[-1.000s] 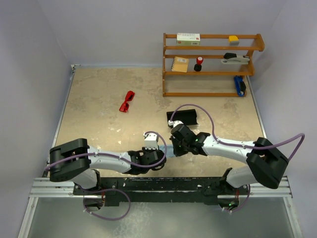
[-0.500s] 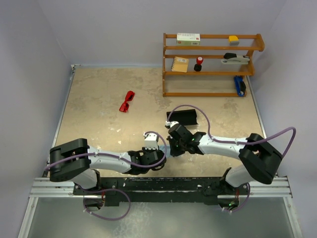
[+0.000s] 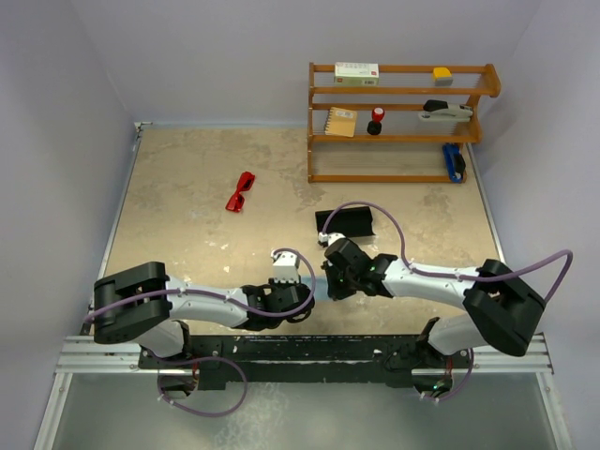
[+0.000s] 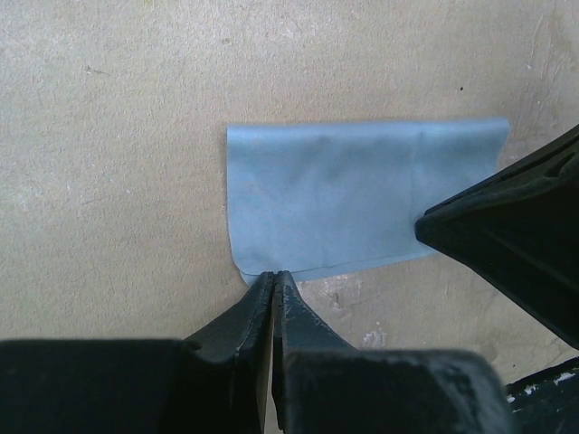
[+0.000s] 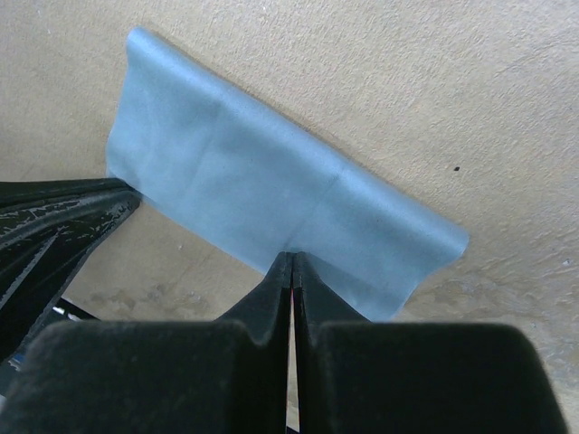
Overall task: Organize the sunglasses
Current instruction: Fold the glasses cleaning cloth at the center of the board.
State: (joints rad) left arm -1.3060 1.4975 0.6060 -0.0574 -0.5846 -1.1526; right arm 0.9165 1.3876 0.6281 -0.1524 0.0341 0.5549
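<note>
**Two shut pincers are meeting at a blue cloth, and the red sunglasses are lying far off**

The small bright red plastic sunglasses (image 3: 241,191) are lying on the speckled tan table (image 3: 178,234), up on the left side. They are well apart from both arms.

Near the front middle, the left pincer (image 4: 272,278) is holding its two black fingers tight together. Its tips are sitting right at the near left corner of a thin, light blue, oblong cloth (image 4: 362,203). The cloth is lying flat on the table. I cannot tell if the corner is caught between the fingers.

The right pincer (image 5: 291,260) is also pressing its fingers together. Its tips are touching the same long edge of the cloth. So the two pincers are facing each other along that edge.

A black oblong case (image 3: 345,221) is lying just behind the right pincer, between it and the shelf. The brown wooden shelf (image 3: 403,139) is standing at the far right. It is holding a white box (image 3: 356,73), a tan notepad (image 3: 341,122) and some other small things.

From above, the two arms are hiding almost all of the cloth. Only the wrist cameras are showing its shape and the shut tips. Only the top camera is showing the sunglasses, the case and the shelf.
</note>
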